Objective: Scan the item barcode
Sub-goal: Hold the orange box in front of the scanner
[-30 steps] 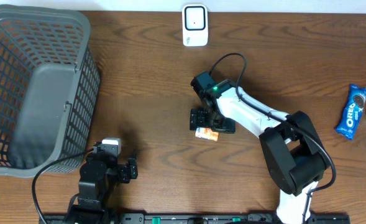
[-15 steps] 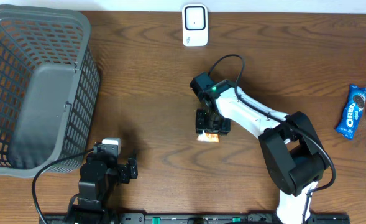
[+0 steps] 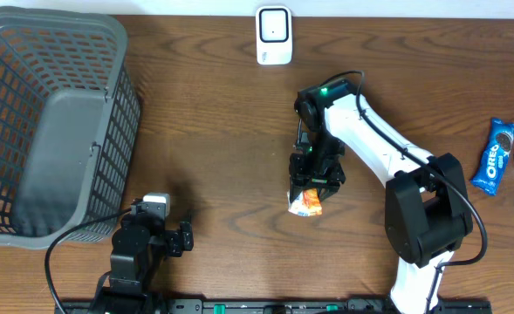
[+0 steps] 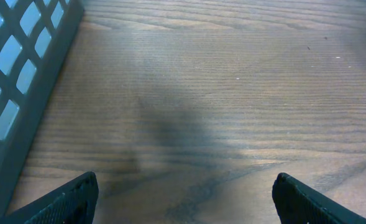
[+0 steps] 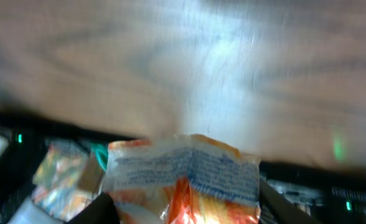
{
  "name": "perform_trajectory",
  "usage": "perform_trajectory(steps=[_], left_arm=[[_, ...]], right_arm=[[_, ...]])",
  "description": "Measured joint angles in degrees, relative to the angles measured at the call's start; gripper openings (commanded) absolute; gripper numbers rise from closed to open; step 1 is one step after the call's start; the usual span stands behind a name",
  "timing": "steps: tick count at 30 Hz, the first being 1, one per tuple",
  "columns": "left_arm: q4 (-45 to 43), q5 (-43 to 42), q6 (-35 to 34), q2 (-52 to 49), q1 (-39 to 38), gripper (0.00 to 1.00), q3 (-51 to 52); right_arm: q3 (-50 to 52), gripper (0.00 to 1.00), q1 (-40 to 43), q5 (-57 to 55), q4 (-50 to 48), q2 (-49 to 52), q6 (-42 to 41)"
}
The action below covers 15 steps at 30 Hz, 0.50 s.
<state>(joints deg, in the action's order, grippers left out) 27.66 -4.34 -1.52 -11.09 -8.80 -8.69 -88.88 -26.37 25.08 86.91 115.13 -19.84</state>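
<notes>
An orange and white snack packet (image 3: 306, 202) hangs in my right gripper (image 3: 316, 180), lifted off the table near its middle. In the right wrist view the packet (image 5: 183, 180) fills the space between both fingers, its white printed panel facing the camera; I make out no barcode on it. The white barcode scanner (image 3: 273, 36) stands at the table's far edge, apart from the packet. My left gripper (image 4: 184, 200) hovers open over bare wood at the front left, with nothing between its fingers.
A large grey mesh basket (image 3: 47, 122) takes up the left side, its wall (image 4: 21, 74) just left of my left gripper. A blue Oreo pack (image 3: 494, 155) and other small items lie at the right edge.
My right gripper has shut on the packet, lifted it and carried it right and toward the front. The left arm has not moved.
</notes>
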Motion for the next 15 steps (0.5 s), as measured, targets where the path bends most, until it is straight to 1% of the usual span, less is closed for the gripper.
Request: perform_trajectory(steps=[3,7,10,15], left_arm=[[0.02,0.0,0.0,0.0,0.0,0.9,0.0],[0.0,0.0,0.0,0.0,0.0,0.9,0.0],[0.0,0.0,0.0,0.0,0.0,0.9,0.0],[0.0,0.02,0.0,0.0,0.0,0.9,0.0]], right_arm=[[-2.45,0.45,0.0,1.16,5.16,0.0,2.62],[-6.67,0.43,0.0,1.75,7.5,0.0,4.76],[-11.06,0.41,0.0,1.95,6.47,0.0,5.66],[-20.72,0.41,0.0,0.7,0.02,0.0,6.23]])
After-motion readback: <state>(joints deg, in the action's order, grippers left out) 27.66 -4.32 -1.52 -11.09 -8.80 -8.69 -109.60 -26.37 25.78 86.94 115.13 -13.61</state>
